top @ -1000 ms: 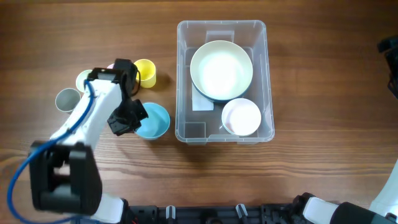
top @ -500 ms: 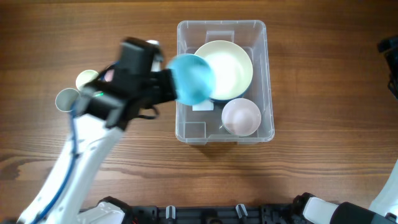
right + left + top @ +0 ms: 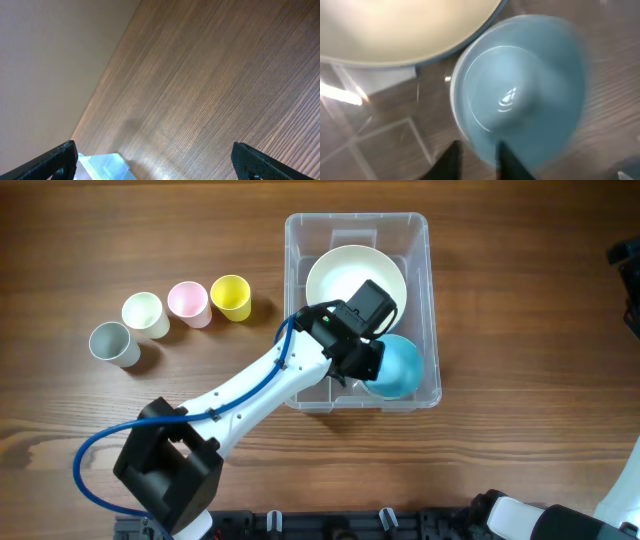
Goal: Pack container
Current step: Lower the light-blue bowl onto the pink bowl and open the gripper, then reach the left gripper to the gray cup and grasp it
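Note:
The container [image 3: 356, 218] is a clear rectangular tub at the table's middle right. A large cream bowl [image 3: 345, 275] lies in its far half. My left gripper [image 3: 365, 360] reaches into the near right corner and is opening at the rim of a light blue bowl [image 3: 397, 368]. The left wrist view shows the fingers [image 3: 477, 160] parted at the blue bowl's rim beside the cream bowl [image 3: 405, 30]. The small pale bowl seen earlier is hidden under the blue one. My right gripper [image 3: 155, 152] is open and empty, high above the table, with a container corner [image 3: 105, 162] below it.
Four small cups stand in a row left of the container: grey [image 3: 110, 343], cream [image 3: 143, 313], pink [image 3: 187, 302] and yellow [image 3: 231, 296]. The right arm [image 3: 625, 255] shows at the right edge of the overhead view.
My left gripper lifted the blue bowl from the table beside the cups, carried it right over the container's rim and brought it down into the near right corner, over the small pale bowl.

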